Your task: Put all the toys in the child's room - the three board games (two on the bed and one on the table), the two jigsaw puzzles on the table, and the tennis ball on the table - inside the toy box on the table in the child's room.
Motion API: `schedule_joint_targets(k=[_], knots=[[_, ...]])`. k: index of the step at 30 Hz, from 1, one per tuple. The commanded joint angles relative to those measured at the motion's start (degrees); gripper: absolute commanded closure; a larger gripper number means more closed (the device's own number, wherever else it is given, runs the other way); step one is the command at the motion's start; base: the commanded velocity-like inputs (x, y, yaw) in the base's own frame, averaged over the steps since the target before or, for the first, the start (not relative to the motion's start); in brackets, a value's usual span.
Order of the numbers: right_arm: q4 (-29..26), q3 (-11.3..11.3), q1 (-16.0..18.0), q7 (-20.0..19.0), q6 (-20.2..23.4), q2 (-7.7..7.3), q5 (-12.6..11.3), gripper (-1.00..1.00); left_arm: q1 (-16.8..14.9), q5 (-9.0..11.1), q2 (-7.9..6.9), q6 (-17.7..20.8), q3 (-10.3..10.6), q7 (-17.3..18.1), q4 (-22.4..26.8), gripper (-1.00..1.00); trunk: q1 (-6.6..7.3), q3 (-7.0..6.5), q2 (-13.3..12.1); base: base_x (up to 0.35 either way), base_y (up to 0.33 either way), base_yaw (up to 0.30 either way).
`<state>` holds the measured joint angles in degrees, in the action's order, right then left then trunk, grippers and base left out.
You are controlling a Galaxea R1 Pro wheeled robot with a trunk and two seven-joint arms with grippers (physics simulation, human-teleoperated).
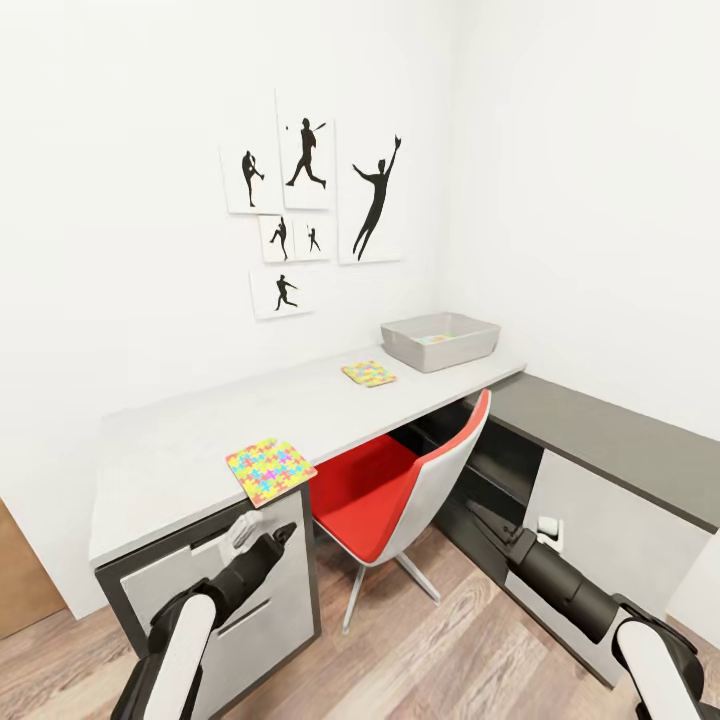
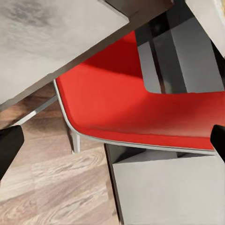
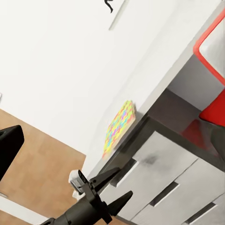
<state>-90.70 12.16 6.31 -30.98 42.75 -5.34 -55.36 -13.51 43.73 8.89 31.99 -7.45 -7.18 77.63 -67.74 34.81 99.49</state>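
The toy box point(image 1: 441, 340) sat at the far end of the table point(image 1: 190, 440), close to the corner where the pale top met the dark grey section, and something colourful lay inside it, too small for you to identify. One jigsaw puzzle point(image 1: 368, 374) lay flat on the top a little nearer than the box and apart from it; the other jigsaw puzzle point(image 1: 270, 470) rested at the near edge above the drawers point(image 1: 260, 590), one corner reaching the lip, and your right wrist view caught it point(image 3: 119, 126) on that same edge. You had a red chair point(image 1: 390, 490) with a white shell tucked under the desk between the drawer unit and the corner section, its seat point(image 2: 140, 103) broad in the left wrist view. Your left gripper point(image 1: 262, 540) hung low in front of the drawers with its fingers point(image 3: 112, 174) spread apart and nothing between them; the right wrist view showed this plainly. Your right gripper point(image 1: 485, 520) hovered near the chair's side, in front of the white cabinet front under the dark section; its jaws were apart. Black sports silhouette prints point(image 1: 310, 210) hung on the white wall above the desk, and wood plank floor point(image 1: 430, 650) lay below.
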Motion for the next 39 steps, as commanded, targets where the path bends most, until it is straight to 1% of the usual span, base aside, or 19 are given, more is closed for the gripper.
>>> schedule_joint_targets(k=[1, 8, 9, 13, 19, 22, 26, 30, 35, 36, 39], knots=[[0.0, 0.1, 0.0, 0.0, 0.4, 0.00, -0.2, -1.00, 0.0, 0.6, 0.07, -0.6, 0.1, -0.5, -0.4, -1.00, 0.00, 0.06, 0.0, 0.000, 0.000, 0.000], [0.0, 0.2, 0.0, 0.0, 0.4, -0.02, -0.2, -1.00, 0.0, 1.0, 0.33, -5.2, 1.4, -0.8, -3.0, -1.00, 0.00, 0.06, 0.0, 0.000, 0.000, 0.000], [0.0, 0.2, 0.0, 0.1, 0.4, -0.02, -0.2, -1.00, 0.0, 1.4, 0.56, -6.8, 1.6, -0.7, -3.6, -1.00, 0.00, 0.06, 0.0, 0.000, 0.000, 0.000], [0.0, 0.2, 0.0, 0.1, 0.4, -0.02, -0.2, -1.00, 0.0, 2.7, 0.86, -10.4, 1.9, -0.8, -4.5, -1.00, 0.00, 0.06, 0.0, 0.000, 0.000, 0.000], [0.1, 0.3, 0.0, 0.1, 0.4, -0.02, -0.3, -1.00, 0.0, 4.1, 0.99, -16.5, 2.8, -0.9, -6.5, -1.00, 0.00, 0.06, 0.0, 0.000, 0.000, 0.000], [0.0, 0.3, 0.0, 0.1, 0.4, -0.02, -0.3, -1.00, 0.0, 4.6, 1.02, -18.3, 3.4, -0.8, -7.9, -1.00, 0.00, 0.06, 0.0, 0.000, 0.000, 0.000], [0.0, 0.3, 0.0, 0.2, 0.3, -0.02, -0.3, -1.00, 0.0, 5.5, 1.06, -19.4, 3.8, -0.7, -9.2, -1.00, 0.00, 0.06, 0.0, 0.000, 0.000, 0.000], [0.1, 0.3, 0.0, 0.2, 0.4, -0.02, -0.3, -1.00, 0.0, 7.4, 1.08, -20.0, 4.0, -0.5, -9.8, -1.00, 0.00, 0.06, 0.0, 0.000, 0.000, 0.000], [0.1, 0.3, 0.0, 0.2, 0.4, -0.02, -0.3, -1.00, 0.0, 10.8, 1.06, -21.0, 4.4, -0.2, -10.3, -1.00, 0.00, 0.06, 0.0, 0.000, 0.000, 0.000], [0.1, 0.3, 0.0, 0.2, 0.4, -0.02, -0.3, -1.00, 0.0, 11.8, 1.04, -21.9, 4.6, -0.1, -10.3, -1.00, 0.00, 0.06, 0.0, 0.000, 0.000, 0.000], [0.1, 0.3, 0.0, 0.2, 0.4, -0.02, -0.3, -1.00, 0.0, 12.7, 1.00, -23.4, 4.9, 0.0, -10.4, -1.00, 0.00, 0.06, 0.0, 0.000, 0.000, 0.000]])
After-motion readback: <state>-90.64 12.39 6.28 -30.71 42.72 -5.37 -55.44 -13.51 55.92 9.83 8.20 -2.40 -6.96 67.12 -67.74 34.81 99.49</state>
